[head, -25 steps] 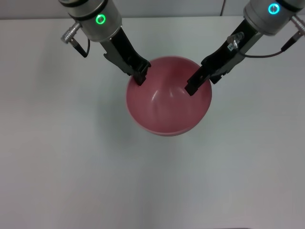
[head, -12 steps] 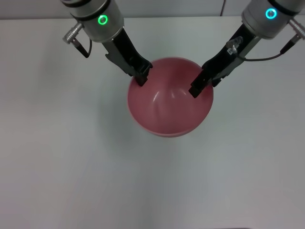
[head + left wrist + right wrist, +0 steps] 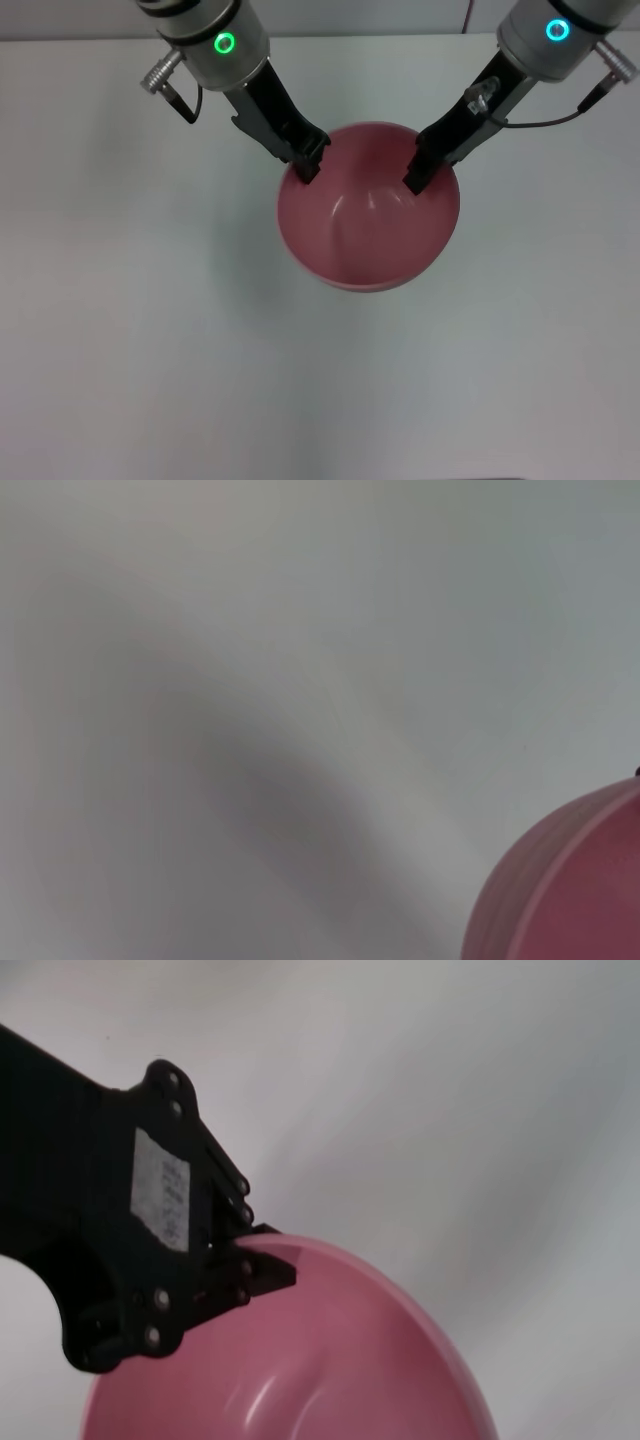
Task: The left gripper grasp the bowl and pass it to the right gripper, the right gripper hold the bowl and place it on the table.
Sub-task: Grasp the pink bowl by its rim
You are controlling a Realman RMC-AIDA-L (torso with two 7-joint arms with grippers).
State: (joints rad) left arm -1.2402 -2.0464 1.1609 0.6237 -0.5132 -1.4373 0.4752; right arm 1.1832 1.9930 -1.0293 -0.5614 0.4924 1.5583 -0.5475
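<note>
We see the bowl [image 3: 368,220] above the table [image 3: 130,330], left gripper [image 3: 308,160] clamped on its left rim, right gripper [image 3: 416,176] closing on its right rim.

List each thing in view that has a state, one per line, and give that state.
bowl: upright, empty, held at its rim from the left side.
left gripper: shut on the bowl's rim.
right gripper: partly open, closing on the opposite rim.
table: white, beneath the bowl.
</note>
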